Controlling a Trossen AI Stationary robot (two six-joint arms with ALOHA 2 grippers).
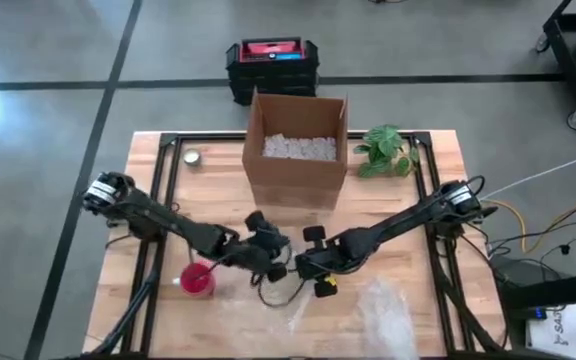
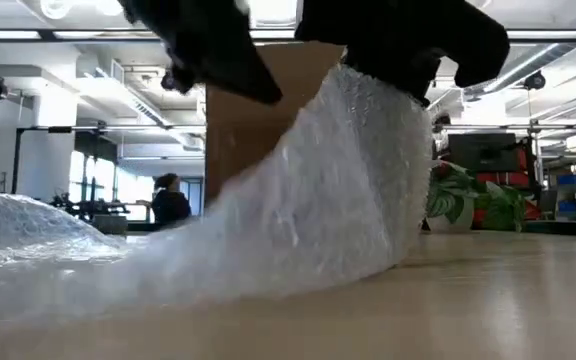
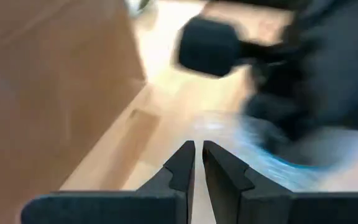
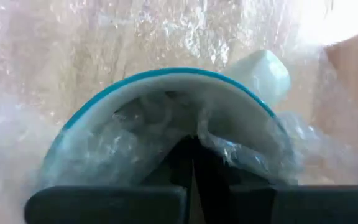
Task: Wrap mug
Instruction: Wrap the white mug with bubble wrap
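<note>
Polished grey concrete floor with dark seam lines; black-and-red plastic toolbox behind table; bright ceiling strip lights; person far back.

The wrap is clear, bubbled plastic, crinkled and faintly shiny. Under the right gripper, the mug looks smooth, glossy ceramic. The table below is pale, matt wood; the box is dull brown cardboard.

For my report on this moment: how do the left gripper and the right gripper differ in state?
The right gripper is shut in the mug's mouth with bubble wrap tucked inside; the left gripper holds nothing, its fingers almost together. Both are near the table centre, in front of the cardboard box.
</note>
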